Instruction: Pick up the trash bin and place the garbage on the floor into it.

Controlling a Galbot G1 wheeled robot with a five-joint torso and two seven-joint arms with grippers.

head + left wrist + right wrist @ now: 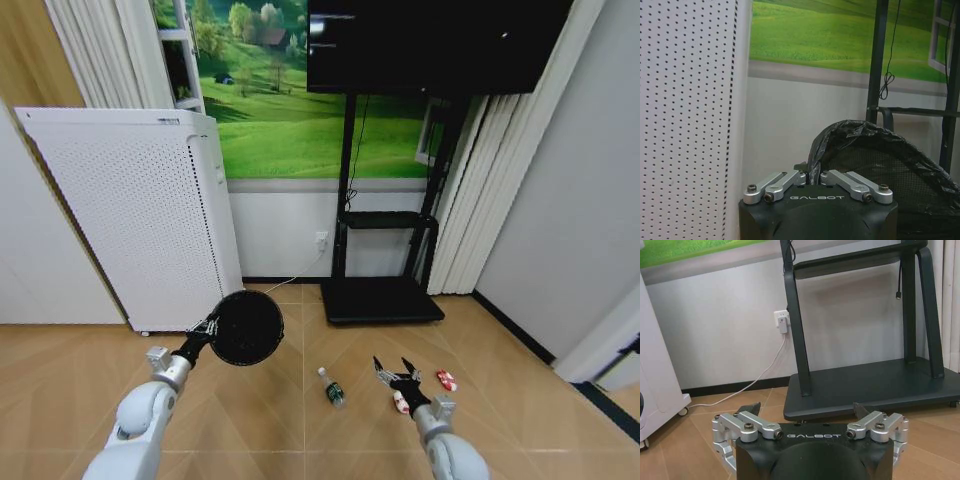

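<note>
Black-lined trash bin (246, 327) hangs off the floor (300, 410), rim pinched by the left gripper (209, 327) — mouth tilted to receive. Right gripper (397, 373), jaws spread, hovers above 1 red-and-white piece (401, 402); green bottle (332, 388) lies nearby.

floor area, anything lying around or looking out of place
Yes: a green bottle with a white cap lies on its side on the tan parquet floor, two small red-and-white pieces beside it. The left gripper holds the black round bin tipped.
</note>
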